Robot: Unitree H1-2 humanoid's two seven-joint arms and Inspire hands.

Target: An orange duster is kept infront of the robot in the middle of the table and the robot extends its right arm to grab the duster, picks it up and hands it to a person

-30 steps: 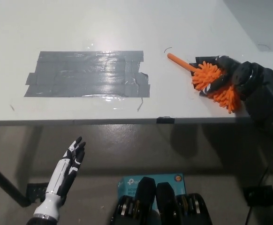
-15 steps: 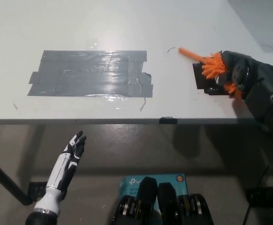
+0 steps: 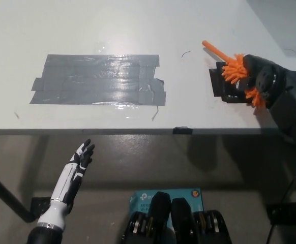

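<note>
Bright overhead light glares off the grey tape patch [image 3: 99, 80]; beneath the table [image 3: 138, 30] lies dim shadow.

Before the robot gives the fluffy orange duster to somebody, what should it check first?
1. Duster held: ok, the right hand is closed around the orange duster.
2. Duster off the table: cannot tell from this steep view.
3. Handle free: ok, the orange stick pokes out up and left of the hand.
4. Person ready to take it: not ok, nobody is in view.
5. Left hand out of the way: ok, it hangs open below the table edge.
6. Grey tape patch: ok, far from the duster.
</note>
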